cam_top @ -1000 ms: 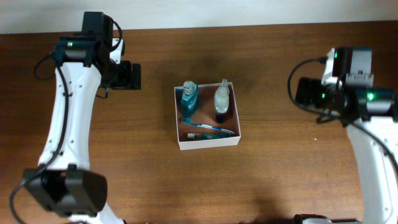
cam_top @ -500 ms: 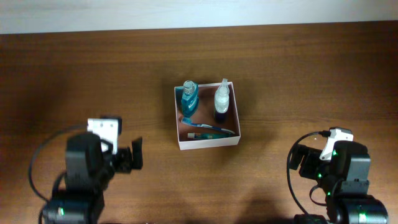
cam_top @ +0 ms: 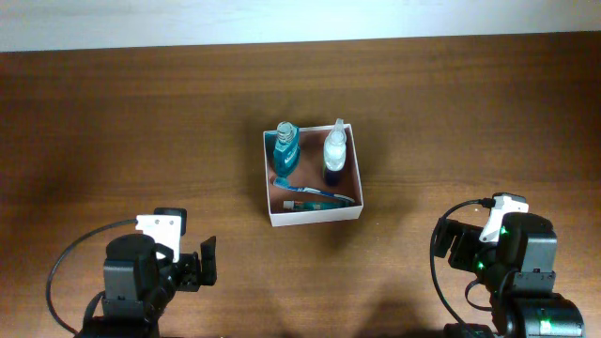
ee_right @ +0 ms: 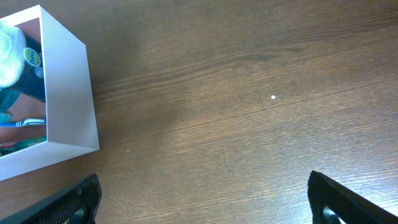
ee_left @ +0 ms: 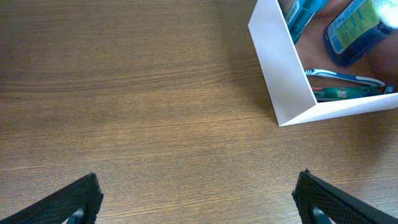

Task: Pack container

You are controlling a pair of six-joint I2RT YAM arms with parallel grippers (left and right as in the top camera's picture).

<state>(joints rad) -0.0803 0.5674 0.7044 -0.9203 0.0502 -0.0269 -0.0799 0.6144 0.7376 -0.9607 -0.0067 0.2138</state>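
Observation:
The container (cam_top: 313, 217), a shallow white-walled box with a reddish-brown inside, stands at the table's middle. It holds a blue bottle (cam_top: 285, 148), a clear bottle with a white cap (cam_top: 334, 150), a blue toothbrush (cam_top: 315, 191) and a small tube (cam_top: 299, 202). My left gripper (cam_top: 207, 260) is open and empty at the front left, well away from the box. My right gripper (cam_top: 447, 246) is open and empty at the front right. The left wrist view shows the box's near corner (ee_left: 292, 93); the right wrist view shows its right wall (ee_right: 68, 93).
Bare brown wooden table (cam_top: 451, 113) lies all around the box. A pale wall strip (cam_top: 300, 19) runs along the far edge. A tiny white speck (ee_right: 273, 97) lies on the wood to the right.
Both arms have pulled back from the far side of the table to the front edge. The box and its contents have not moved.

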